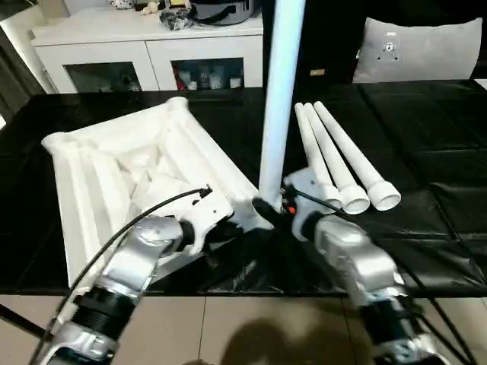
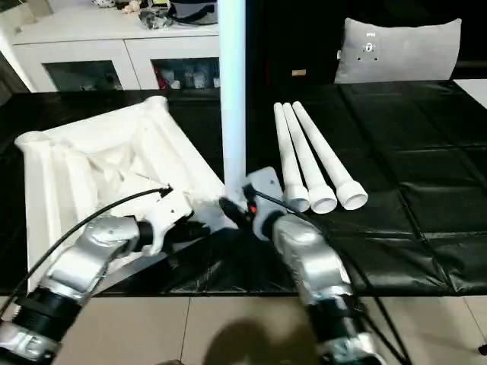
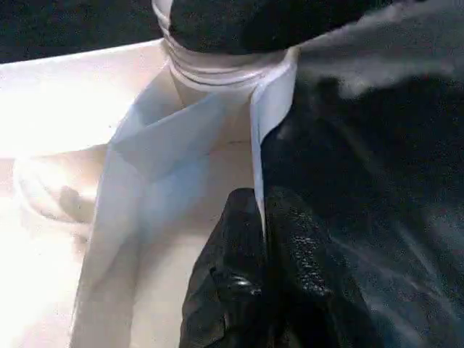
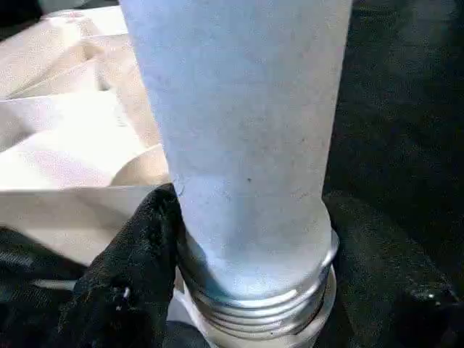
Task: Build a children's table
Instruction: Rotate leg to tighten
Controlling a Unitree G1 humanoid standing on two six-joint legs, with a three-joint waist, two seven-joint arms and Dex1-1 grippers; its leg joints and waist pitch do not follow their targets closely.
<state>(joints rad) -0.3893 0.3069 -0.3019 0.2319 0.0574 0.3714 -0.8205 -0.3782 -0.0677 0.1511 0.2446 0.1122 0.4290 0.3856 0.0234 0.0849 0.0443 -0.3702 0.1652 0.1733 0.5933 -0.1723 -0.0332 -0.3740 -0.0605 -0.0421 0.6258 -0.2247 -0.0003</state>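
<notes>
Table top [image 1: 114, 163]: upside down on the black mat [image 1: 426, 152], ribs showing.
Corner socket [image 4: 261, 308]: one leg [image 1: 281, 99] standing upright in it.
Spare legs [image 1: 342, 163]: three, just right of the top.
Left gripper [image 3: 264, 239]: pinched shut on the top's rim.
Right gripper [image 4: 246, 239]: clamped around the leg's base.

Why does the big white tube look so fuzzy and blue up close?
Right wrist view: the leg is so near the camera that it blurs and looks bluish. Left wrist view: the tabletop glares white on one side. Left eye view: a dark shadow falls on the floor.
</notes>
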